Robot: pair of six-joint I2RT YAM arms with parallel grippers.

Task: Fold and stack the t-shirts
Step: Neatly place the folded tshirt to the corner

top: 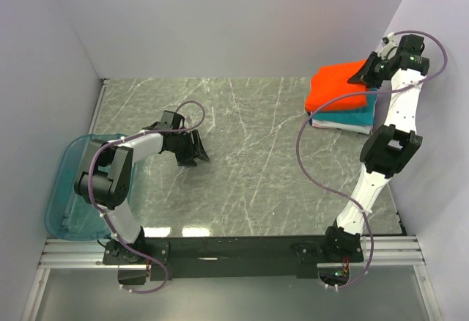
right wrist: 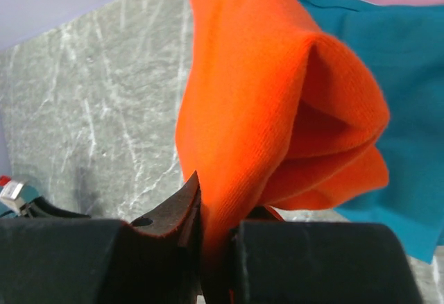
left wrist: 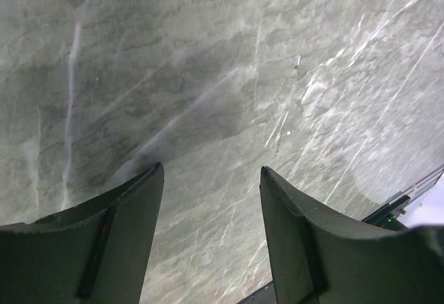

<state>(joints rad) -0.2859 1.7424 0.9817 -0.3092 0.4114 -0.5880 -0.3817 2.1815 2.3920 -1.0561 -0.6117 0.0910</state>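
The folded orange-red t-shirt [top: 338, 87] lies on top of a stack at the far right of the table, over a teal shirt [top: 353, 118] with pink and white layers at the stack's near edge. My right gripper [top: 361, 78] is shut on the orange shirt's right edge. In the right wrist view the orange cloth [right wrist: 270, 103] is pinched between the jaws, with the teal shirt [right wrist: 409, 110] behind it. My left gripper [top: 196, 156] is open and empty over the bare marble table [left wrist: 222, 75] at the left.
A translucent blue-green plastic bin [top: 67, 189] sits at the table's left edge beside the left arm. Grey walls close in the table at the back and both sides. A metal rail runs along the near edge.
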